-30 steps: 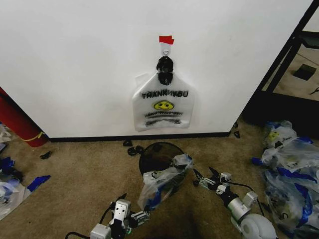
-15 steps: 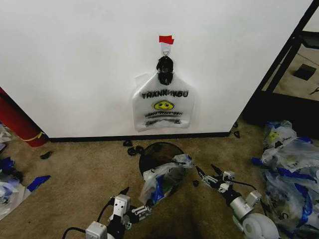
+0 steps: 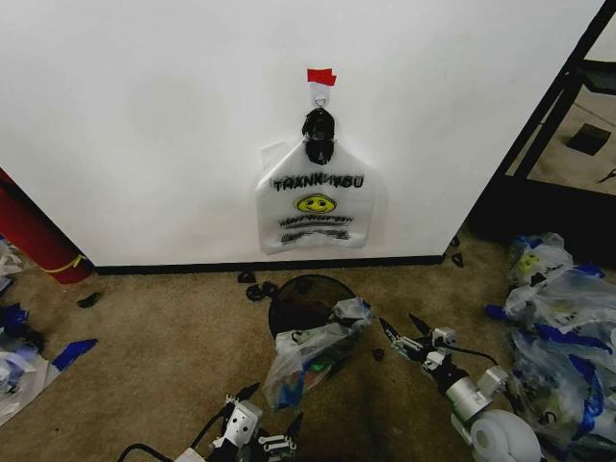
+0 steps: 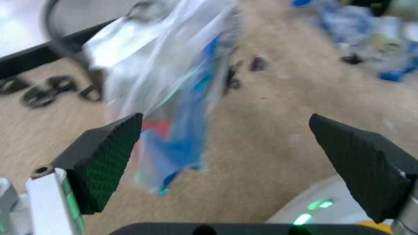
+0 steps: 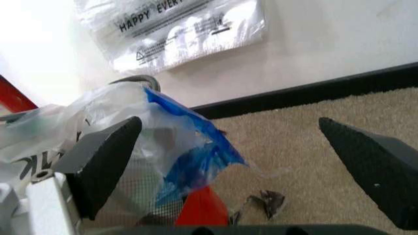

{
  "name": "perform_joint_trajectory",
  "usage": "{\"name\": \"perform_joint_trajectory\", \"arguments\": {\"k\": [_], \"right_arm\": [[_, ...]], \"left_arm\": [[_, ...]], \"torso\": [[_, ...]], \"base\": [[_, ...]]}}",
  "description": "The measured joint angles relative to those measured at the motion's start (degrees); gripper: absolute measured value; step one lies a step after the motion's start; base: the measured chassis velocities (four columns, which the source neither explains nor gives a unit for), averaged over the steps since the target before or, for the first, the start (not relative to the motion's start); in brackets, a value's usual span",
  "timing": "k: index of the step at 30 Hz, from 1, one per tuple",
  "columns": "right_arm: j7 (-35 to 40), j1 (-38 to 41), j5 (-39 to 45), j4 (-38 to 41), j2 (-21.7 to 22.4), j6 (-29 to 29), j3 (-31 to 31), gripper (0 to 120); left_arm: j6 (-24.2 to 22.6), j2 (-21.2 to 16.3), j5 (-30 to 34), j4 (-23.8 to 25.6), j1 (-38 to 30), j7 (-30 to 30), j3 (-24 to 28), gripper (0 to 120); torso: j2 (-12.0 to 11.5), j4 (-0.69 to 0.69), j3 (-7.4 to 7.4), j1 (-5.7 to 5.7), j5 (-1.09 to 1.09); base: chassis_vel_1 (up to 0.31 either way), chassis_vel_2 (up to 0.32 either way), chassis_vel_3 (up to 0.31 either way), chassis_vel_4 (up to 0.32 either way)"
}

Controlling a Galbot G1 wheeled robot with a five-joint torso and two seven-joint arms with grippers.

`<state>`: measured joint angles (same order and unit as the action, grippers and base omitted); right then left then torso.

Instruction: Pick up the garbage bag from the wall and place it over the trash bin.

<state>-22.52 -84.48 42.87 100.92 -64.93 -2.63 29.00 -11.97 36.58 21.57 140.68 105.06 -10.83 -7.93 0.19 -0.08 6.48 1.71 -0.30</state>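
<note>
The garbage bag (image 3: pixel 313 351), see-through with blue tape patches, lies crumpled against the front of the black mesh trash bin (image 3: pixel 300 294); its upper end rests on the rim and the rest hangs down outside. My left gripper (image 3: pixel 274 406) is just below the bag's lower end, open and holding nothing. In the left wrist view the garbage bag (image 4: pixel 166 83) hangs beyond the spread left gripper (image 4: pixel 224 120). My right gripper (image 3: pixel 398 324) stands open to the right of the bin. From the right gripper (image 5: pixel 228 120) I see the garbage bag (image 5: pixel 166 142) over the trash bin (image 5: pixel 130 196).
A white "THANK YOU" bag (image 3: pixel 316 204) hangs on the wall (image 3: pixel 144 125) under a red tape strip (image 3: pixel 320 76). A heap of blue-taped bags (image 3: pixel 563 327) lies at the right. A red cylinder (image 3: pixel 34 236) leans at the left. Small black bits (image 3: pixel 255 287) dot the carpet.
My left gripper has stayed open and drawn back toward me. The bag has slumped a little lower against the bin. The right gripper has barely moved.
</note>
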Motion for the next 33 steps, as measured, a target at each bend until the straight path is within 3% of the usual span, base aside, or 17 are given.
{"name": "perform_joint_trajectory", "arguments": {"k": [3, 9, 16, 20, 22, 27, 33], "right_arm": [[-0.9, -0.1, -0.2, 0.3, 0.2, -0.2, 0.6, 100], [-3.6, -0.9, -0.9, 1.1, 0.5, -1.7, 2.3, 100], [-7.8, -3.1, -1.2, 4.0, -0.5, -5.5, 6.7, 100], [-8.6, -4.3, -2.0, 5.7, -1.4, -7.6, 8.9, 100], [-9.3, -6.0, -2.9, 8.2, -2.4, -9.2, 11.0, 100], [-9.5, -9.1, -3.9, 12.5, -3.7, -10.3, 12.2, 100], [-9.5, -9.6, -3.8, 15.3, -3.6, -9.8, 11.4, 100]], "left_arm": [[1.7, -1.9, 0.2, 0.5, -0.8, 3.2, -0.4, 100], [3.8, -3.1, 3.8, 2.5, -3.3, 3.9, -1.3, 100], [2.5, -0.9, 17.1, 2.7, -15.4, -1.3, -1.1, 100], [1.7, 0.6, 20.3, 1.6, -18.8, -2.7, -1.1, 100], [0.5, 2.4, 23.7, -0.7, -23.2, -4.1, 0.1, 100], [-4.6, 5.1, 32.9, -5.7, -34.5, -7.8, 2.7, 100], [-9.0, 5.7, 38.9, -11.4, -43.5, -9.4, 4.0, 100]], "torso": [[0.0, 0.0, 0.0, 0.0, 0.0], [0.0, 0.0, 0.0, 0.0, 0.01], [0.0, -0.01, 0.0, 0.0, -0.01], [0.0, -0.02, 0.0, 0.0, 0.01], [0.0, 0.04, 0.0, 0.0, 0.0], [0.0, -0.04, 0.0, 0.0, 0.0], [0.0, 0.0, 0.0, 0.0, -0.01]], "base": [[0.0, 0.0, 0.0, 0.0], [0.0, 0.0, 0.0, 0.0], [0.0, 0.0, 0.0, 0.0], [0.0, 0.0, 0.0, 0.0], [0.0, 0.0, 0.0, 0.0], [0.0, 0.0, 0.0, 0.0], [0.0, 0.0, 0.0, 0.0]]}}
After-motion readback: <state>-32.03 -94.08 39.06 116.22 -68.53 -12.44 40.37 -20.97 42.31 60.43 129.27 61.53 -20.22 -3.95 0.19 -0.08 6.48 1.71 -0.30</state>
